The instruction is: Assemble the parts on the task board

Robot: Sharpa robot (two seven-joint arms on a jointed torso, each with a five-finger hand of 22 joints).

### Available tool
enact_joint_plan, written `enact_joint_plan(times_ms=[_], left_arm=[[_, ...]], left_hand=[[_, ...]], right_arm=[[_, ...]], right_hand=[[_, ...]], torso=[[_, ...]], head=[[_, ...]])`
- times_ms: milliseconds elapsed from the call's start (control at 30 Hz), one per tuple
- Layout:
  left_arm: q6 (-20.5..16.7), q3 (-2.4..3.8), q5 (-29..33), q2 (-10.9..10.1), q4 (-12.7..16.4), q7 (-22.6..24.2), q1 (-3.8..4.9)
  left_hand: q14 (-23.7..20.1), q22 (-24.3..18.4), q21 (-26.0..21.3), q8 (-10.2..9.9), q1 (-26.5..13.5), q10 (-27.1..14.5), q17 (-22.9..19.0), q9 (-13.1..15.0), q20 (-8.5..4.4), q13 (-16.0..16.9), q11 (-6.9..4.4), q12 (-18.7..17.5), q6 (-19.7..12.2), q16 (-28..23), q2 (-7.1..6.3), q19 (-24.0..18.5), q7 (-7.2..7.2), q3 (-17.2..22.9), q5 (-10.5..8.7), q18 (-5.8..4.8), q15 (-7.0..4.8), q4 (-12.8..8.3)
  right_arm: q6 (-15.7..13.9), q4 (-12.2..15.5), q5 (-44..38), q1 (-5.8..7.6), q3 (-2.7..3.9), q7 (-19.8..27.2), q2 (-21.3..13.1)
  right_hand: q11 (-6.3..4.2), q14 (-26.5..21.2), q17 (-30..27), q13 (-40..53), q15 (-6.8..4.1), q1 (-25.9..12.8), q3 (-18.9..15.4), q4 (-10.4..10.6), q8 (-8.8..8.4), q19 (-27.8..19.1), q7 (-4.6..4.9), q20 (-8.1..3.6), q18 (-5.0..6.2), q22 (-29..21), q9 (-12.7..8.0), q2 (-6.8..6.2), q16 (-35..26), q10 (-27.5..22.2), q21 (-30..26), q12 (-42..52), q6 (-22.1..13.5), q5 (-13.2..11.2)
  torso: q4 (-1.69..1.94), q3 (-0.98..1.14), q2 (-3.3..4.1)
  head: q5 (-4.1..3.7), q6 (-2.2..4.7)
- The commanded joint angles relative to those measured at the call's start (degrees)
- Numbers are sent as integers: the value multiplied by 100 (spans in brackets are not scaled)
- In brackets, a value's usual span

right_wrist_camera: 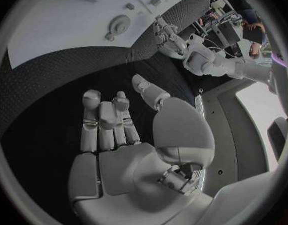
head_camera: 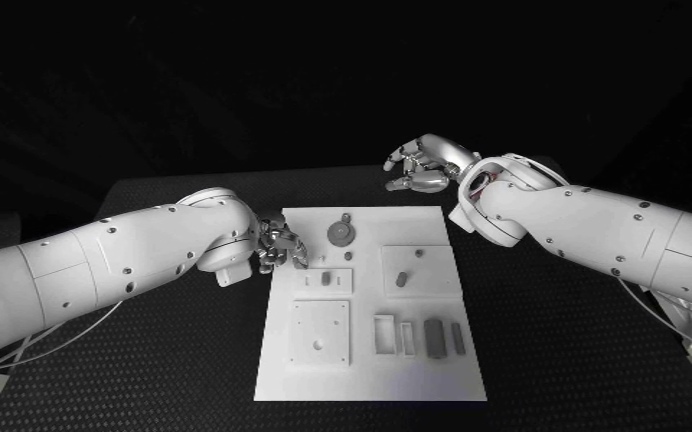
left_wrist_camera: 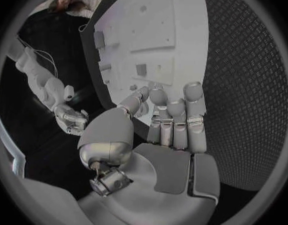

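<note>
Parts [head_camera: 402, 277] sit mid-frame on task board [head_camera: 433, 377]: small, rigid, likely light; pinch by the sides. Left hand [head_camera: 278, 247] at board's left edge, fingers curled, probably holding a part. Right hand [head_camera: 423, 166] beyond board, released.

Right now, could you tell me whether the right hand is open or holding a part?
Open: the right hand hangs over the black table beyond the task board, fingers apart, holding nothing.

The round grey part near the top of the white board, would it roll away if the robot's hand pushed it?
Probably not. The round part seems to lie flat on the task board, so a push would more likely slide it than roll it. It looks small and solid, so likely stiff and light. Lying so low, it may be fiddly for the left hand to pinch.
</note>
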Motion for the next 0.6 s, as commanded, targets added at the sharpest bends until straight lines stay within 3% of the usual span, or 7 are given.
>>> enact_joint_plan(times_ms=[33, 300, 600], left_arm=[[-35, -19, -141, 12, 34, -32, -12], [177, -25, -403, -9, 108, -89, -29], [170, -43, -455, 3, 134, -102, -84]], left_hand=[[187, 105, 29, 699, -32, 170, -6, 955, -66, -8, -134, 11, 322, 18, 29, 98, -88, 57, 526, 125, -155, -8], [189, 103, 32, 705, -52, 172, -7, 981, -62, -12, -137, 11, 322, 19, 35, 100, -91, 54, 501, 120, -155, 0], [191, 103, 35, 709, -54, 174, -6, 993, -62, -13, -139, 12, 323, 21, 40, 101, -93, 58, 505, 119, -155, -3]], right_arm=[[57, 2, 0, -2, 3, 42, 1], [59, -2, 0, -2, 3, 44, 9], [61, 2, 0, -2, 3, 45, 13]], right_hand=[[10, -50, -10, -8, -4, -9, -25, -7, -27, 24, 44, 3, 250, 42, -9, 27, 3, -27, -26, 24, 2, 14], [10, -50, -10, -9, -4, -9, -25, -7, -27, 23, 44, 3, 250, 42, -9, 26, 3, -27, -26, 24, 2, 14], [10, -50, -10, -10, -4, -8, -23, -7, -26, 23, 44, 2, 250, 42, -9, 27, 3, -27, -26, 25, 2, 14]], torso=[[-5, -1, 4], [-8, 1, -1], [-1, 0, 1]], head=[[-4, -11], [-7, -25], [-7, -36]])
